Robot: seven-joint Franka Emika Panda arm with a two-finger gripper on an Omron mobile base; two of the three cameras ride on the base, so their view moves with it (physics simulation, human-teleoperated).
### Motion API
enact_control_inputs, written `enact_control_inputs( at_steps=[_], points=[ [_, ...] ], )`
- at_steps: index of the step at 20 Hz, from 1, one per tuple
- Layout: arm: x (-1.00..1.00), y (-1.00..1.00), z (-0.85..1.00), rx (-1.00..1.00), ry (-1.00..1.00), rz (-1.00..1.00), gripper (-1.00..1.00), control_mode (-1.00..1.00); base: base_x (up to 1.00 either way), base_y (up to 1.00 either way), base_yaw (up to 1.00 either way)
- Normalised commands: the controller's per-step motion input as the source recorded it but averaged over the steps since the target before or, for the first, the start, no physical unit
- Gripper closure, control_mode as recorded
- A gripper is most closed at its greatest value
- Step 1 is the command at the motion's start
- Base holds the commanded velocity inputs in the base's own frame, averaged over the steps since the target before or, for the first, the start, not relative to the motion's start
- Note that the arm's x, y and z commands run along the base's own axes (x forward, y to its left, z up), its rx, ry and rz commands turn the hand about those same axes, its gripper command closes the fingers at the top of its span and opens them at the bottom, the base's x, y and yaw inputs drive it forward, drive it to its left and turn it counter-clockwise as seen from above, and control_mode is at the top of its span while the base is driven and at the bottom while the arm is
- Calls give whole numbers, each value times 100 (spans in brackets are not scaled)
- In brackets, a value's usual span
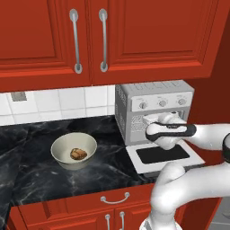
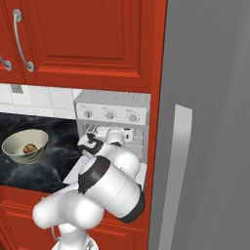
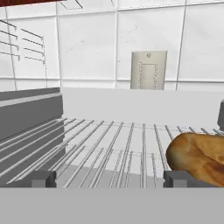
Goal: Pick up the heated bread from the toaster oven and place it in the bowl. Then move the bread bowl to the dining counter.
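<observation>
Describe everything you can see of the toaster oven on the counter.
The toaster oven is a boxy silver-grey appliance with three round knobs across its upper front. It stands on the black marble counter beside the red side panel. Its drop-down door, with a black window, lies open and flat. Inside, a golden-orange bread rests on the wire rack.

Left base view: looks forward and down from behind the arm's left, over the black worktop [image 1: 45, 179] toward the toaster oven [image 1: 155, 101] under red cabinets.
Right base view: looks from behind the arm's right, closer to a grey panel at its right edge, facing the same oven front.
Shared ground: both base views take in the toaster oven, its dropped door, the bowl [image 1: 74, 150] and the tiled wall.
Hand view: sits close and low inside the oven mouth, looking along the wire rack [image 3: 113, 144] to the back wall; end effector [image 3: 109, 178] tips rise at the bottom edge.
</observation>
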Motion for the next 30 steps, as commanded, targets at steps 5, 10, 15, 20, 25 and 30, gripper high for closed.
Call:
enact_control_inputs(
  at_steps=[5,10,15,20,25,30],
  points=[
    [-5,0,-45,-19,23,-1,-100,-100,0,0,0],
    [-27,-12,-45,-19,38,-8,-100,-100,0,0,0],
    [-77,-42,-29,-21,57,-12,-100,-100,0,0,0],
    [-99,-65,-34,-23,71,-11,-100,-100,0,0,0],
    [-100,-81,-29,-19,72,-9,-100,-100,0,0,0],
    [-100,-83,-23,-18,74,-9,-100,-100,0,0,0]
  ],
)
